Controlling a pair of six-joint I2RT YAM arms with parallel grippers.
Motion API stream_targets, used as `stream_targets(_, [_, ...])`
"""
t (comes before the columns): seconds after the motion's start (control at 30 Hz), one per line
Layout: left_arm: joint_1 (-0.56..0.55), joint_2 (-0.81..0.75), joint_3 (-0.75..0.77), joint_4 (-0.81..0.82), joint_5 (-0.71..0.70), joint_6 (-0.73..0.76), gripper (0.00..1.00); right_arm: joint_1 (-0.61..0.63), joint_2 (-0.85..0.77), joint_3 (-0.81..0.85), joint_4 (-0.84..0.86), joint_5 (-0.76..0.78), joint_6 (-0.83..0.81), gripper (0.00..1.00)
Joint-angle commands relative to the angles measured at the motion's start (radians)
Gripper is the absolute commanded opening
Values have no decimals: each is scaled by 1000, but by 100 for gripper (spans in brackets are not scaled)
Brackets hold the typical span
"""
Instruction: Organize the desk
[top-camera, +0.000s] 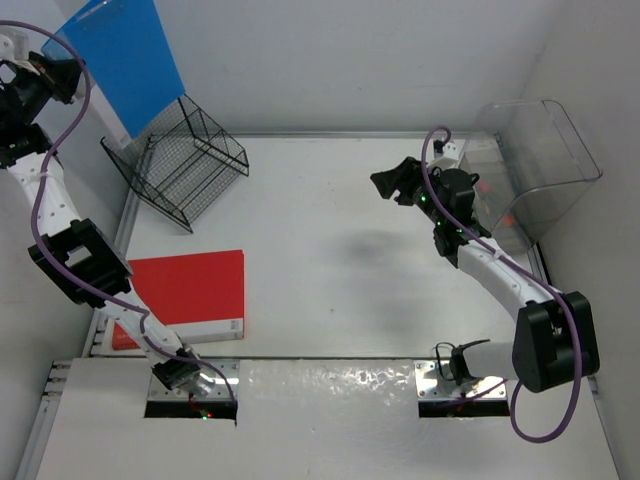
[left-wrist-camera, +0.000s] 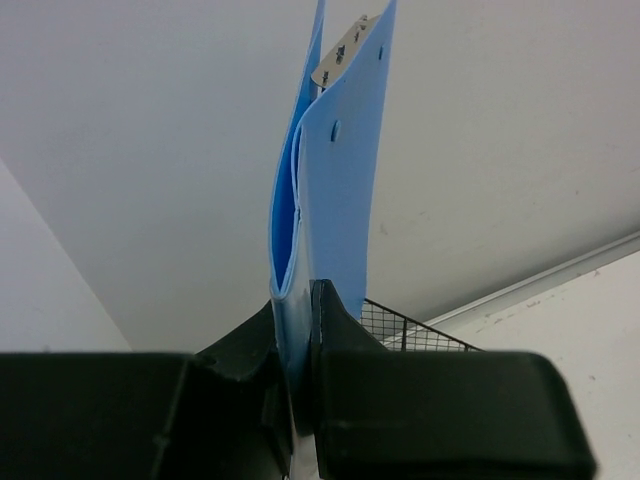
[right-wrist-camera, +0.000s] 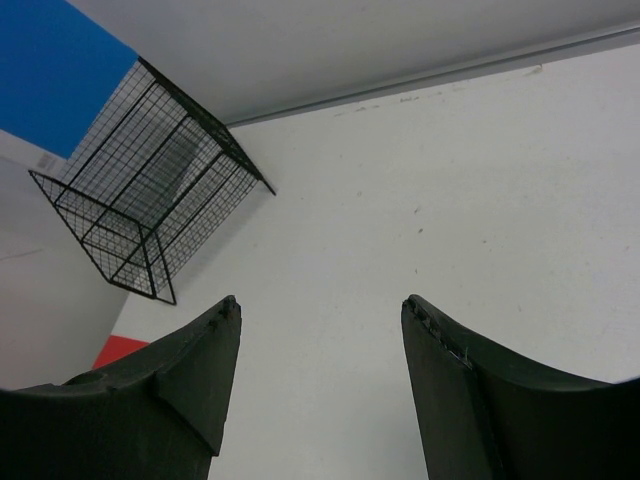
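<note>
Up and to the left of the wire basket: left gripper, raised well off the tabletop, pressed together on the lower edge of a blue folder. From the left wrist camera, same grip, only the folder between the jaws, standing upright. Basket wire just behind, and a strip of tabletop lower right. Cannot tell if folder and basket touch.

In front of the basket: red folder, flat on the tabletop near its left rail.

Right of the basket, well apart from it: right gripper, jaws spread with nothing between, hanging above the bare tabletop. From the right wrist camera, between the fingers only white tabletop, basket far left.

Farthest right of the basket: clear plastic bin, at the tabletop's right edge.
</note>
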Motion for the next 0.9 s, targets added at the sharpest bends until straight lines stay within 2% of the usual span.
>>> stream_targets(0.0, [8, -15, -7, -75, 21, 33, 0, 1, 16, 50, 39, 3, 3, 64])
stream_targets(0.3, [8, -23, -16, -104, 36, 32, 0, 1, 8, 50, 32, -8, -4, 64])
stream_targets(0.5, [3, 1, -66, 32, 85, -50, 0, 0, -3, 46, 31, -11, -14, 64])
stream_targets(0.87, [-1, 64, -108, 123, 127, -102, 0, 1, -32, 43, 12, -3, -26, 64])
